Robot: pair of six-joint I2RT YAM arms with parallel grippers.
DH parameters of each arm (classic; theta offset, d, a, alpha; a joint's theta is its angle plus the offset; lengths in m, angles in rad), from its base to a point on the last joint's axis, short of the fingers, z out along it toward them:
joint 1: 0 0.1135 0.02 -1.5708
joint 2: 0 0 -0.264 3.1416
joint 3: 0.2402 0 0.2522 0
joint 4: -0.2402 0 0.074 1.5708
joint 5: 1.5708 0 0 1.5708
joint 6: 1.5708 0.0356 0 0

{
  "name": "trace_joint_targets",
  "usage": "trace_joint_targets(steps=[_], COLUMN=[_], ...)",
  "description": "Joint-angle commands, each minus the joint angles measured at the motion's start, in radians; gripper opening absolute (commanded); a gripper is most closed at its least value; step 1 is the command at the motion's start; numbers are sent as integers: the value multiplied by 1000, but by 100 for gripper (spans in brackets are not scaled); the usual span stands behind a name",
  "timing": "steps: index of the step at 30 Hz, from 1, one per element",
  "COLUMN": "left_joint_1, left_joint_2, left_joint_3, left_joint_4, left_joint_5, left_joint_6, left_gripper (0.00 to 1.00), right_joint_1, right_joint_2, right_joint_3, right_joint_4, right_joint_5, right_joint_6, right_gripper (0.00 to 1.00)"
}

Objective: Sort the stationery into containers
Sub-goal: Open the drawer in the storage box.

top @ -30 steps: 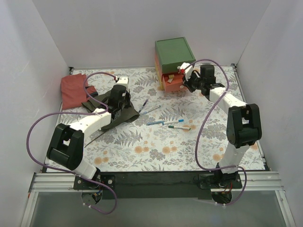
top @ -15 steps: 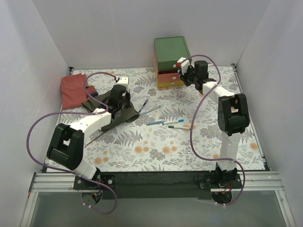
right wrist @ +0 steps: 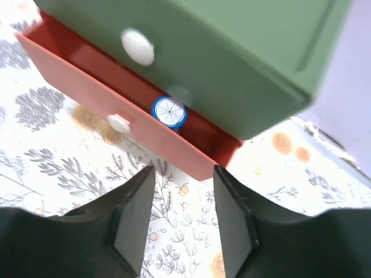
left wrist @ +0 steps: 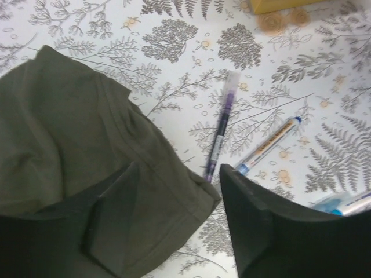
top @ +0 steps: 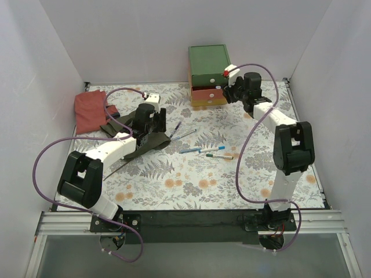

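Fingers of my right gripper (right wrist: 182, 185): half open, empty.
Fingers of my left gripper (left wrist: 177, 174): spread, empty.
Chest (top: 210, 63): upper centre; my shove could slide it.
Dark green cloth (left wrist: 75, 127): left; might snag.
Red-orange drawer (right wrist: 87, 92): ajar.
Purple pen (left wrist: 222, 127): centre, beside cloth.
Tin (right wrist: 169, 110): inside the drawer; could jam it.

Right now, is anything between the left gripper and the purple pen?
Nothing covers the purple pen; it lies bare on the mat ahead of the open left gripper. The corner of the dark green cloth reaches near the pen's closest tip, and a blue-tipped white marker lies just to its right, not touching.
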Motion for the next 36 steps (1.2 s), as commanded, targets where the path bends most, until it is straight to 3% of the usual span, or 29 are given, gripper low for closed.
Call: trace_joint_targets(steps=[1, 4, 9, 14, 19, 24, 36], left_joint_1=[-1, -1, -3, -1, -1, -1, -3], left_joint_2=[2, -4, -4, -15, -24, -18, -15], left_joint_3=[21, 13, 7, -4, -19, -19, -32], left_joint_4=[8, 13, 24, 22, 16, 27, 42], left_joint_5=[55, 52, 48, 43, 54, 55, 63], left_joint_6=[7, 11, 28, 34, 28, 26, 22], left_gripper=[63, 65, 64, 64, 64, 64, 64], right_joint_1=[-9, 3, 22, 16, 0, -3, -12], right_joint_2=[-149, -157, -116, -25, 36, 88, 154], right_joint_3=[-97, -133, -98, 46, 162, 271, 361], right_joint_4=[102, 124, 170, 101, -3, -152, -370], right_joint_5=[-32, -87, -108, -164, -210, -210, -225], right_joint_6=[162, 228, 138, -95, -221, -246, -280], right_gripper=[55, 72, 71, 80, 80, 79, 65])
